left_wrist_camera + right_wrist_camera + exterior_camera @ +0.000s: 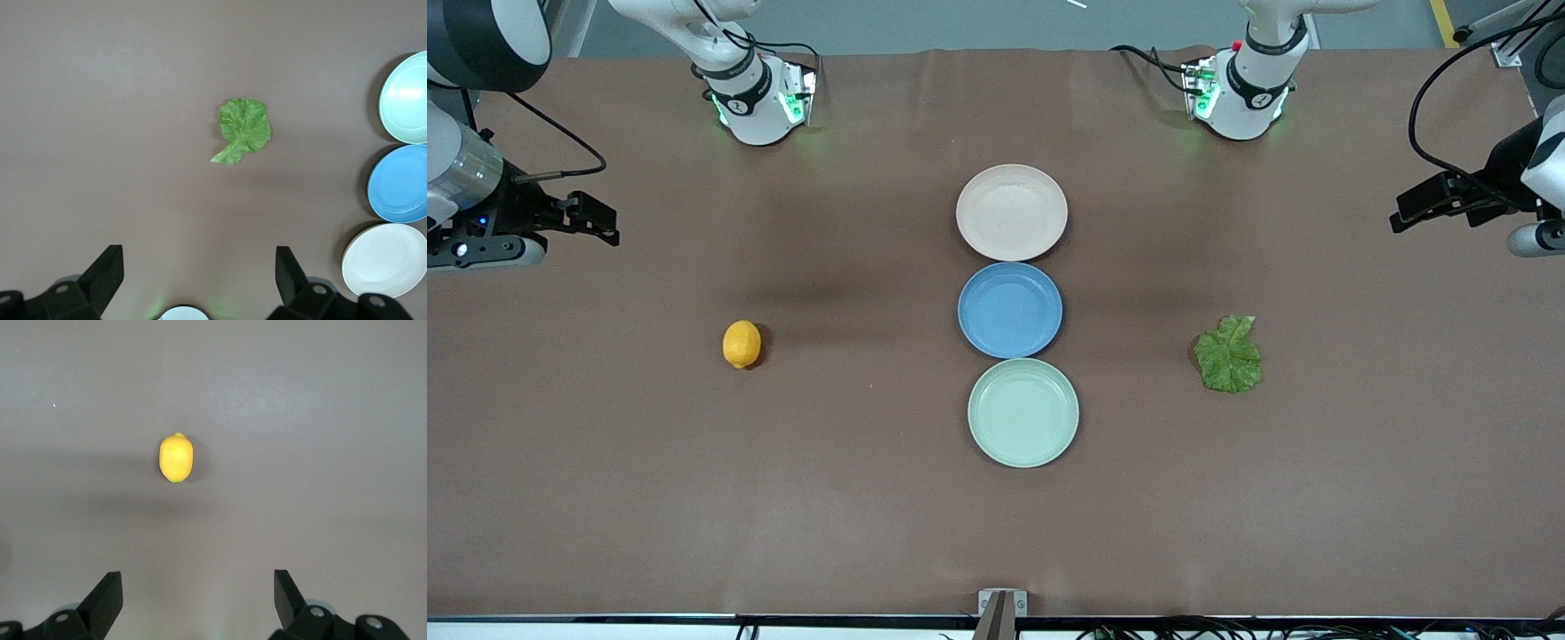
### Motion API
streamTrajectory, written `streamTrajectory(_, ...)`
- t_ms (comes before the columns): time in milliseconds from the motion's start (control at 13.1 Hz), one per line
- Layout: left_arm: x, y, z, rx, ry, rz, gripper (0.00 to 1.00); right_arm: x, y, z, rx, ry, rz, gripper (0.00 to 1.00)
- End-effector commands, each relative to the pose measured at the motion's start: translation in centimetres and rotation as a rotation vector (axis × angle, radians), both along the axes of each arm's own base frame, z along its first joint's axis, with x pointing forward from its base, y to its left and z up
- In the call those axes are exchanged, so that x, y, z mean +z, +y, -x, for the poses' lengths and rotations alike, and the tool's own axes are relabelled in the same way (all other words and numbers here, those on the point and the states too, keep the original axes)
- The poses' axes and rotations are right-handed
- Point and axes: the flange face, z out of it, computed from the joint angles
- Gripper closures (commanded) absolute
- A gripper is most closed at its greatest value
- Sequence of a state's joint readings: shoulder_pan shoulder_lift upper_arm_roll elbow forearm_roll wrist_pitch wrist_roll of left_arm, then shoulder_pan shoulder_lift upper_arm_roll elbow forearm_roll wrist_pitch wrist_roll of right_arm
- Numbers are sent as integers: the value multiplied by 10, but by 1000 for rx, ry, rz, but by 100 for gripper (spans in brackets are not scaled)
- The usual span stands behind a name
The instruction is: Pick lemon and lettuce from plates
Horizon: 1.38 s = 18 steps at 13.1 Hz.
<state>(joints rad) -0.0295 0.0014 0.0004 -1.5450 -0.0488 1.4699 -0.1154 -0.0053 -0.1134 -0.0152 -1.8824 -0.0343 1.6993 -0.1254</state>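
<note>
The lemon (742, 344) lies on the bare table toward the right arm's end, not on a plate; it also shows in the right wrist view (176, 458). The lettuce (1229, 356) lies on the bare table toward the left arm's end and shows in the left wrist view (243, 129). The beige-pink plate (1011, 212) and the mint green plate (1023, 412) stand empty in the middle of the table. My right gripper (605, 220) (197, 581) is open and empty, up over its end of the table. My left gripper (1405, 210) (198, 259) is open and empty, up over its end.
An empty blue plate (1010, 309) sits between the two pale plates, touching both, so the three form a row down the table's middle. All three plates show at the edge of the left wrist view (400, 183). The arm bases stand along the edge farthest from the front camera.
</note>
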Motion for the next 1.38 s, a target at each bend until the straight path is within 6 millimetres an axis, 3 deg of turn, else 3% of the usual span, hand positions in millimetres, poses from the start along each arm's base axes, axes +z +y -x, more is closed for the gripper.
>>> streamTrajectory(0,14,2,7,-9,-23,11,0,1,1,8,-22,-23,-24,0)
streamTrajectory(459,32,1,11,-13,-59,6,0,3,-5,5,-44,-49,-67,0)
streamTrajectory(1299,33,-1,7,-20,-90,-8,0,12,5,2,-14,-85,-59,0)
